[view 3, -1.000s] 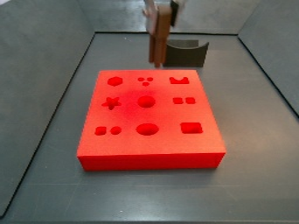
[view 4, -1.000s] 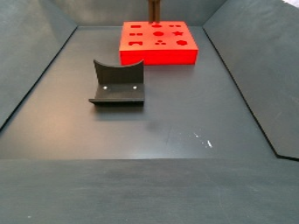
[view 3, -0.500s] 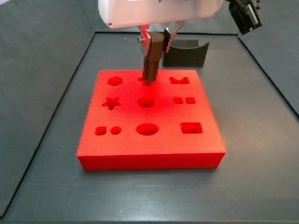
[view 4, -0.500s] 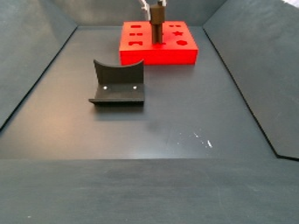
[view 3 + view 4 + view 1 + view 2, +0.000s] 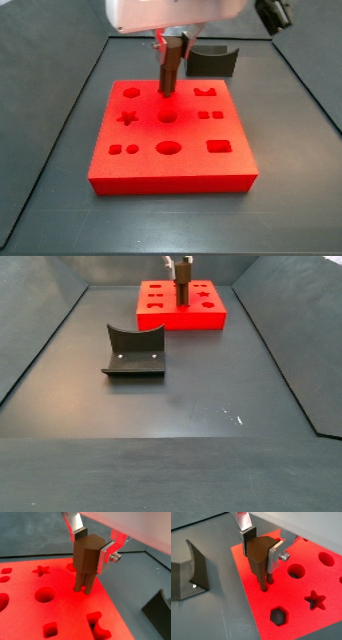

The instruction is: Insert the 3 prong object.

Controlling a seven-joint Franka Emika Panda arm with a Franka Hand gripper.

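Evidently rigid and light, the 3 prong object (image 5: pixel 87 564) sits clamped by its upper body in your gripper (image 5: pixel 93 548), prongs touching the red block (image 5: pixel 40 619).

The arm reaches down from above at the far end of the worktop, its white wrist housing filling the upper part of a side view. The gripper (image 5: pixel 92 548) points straight down, jaws clamped on the upright 3 prong object (image 5: pixel 86 564), silver fingers (image 5: pixel 276 555) flat against its sides.
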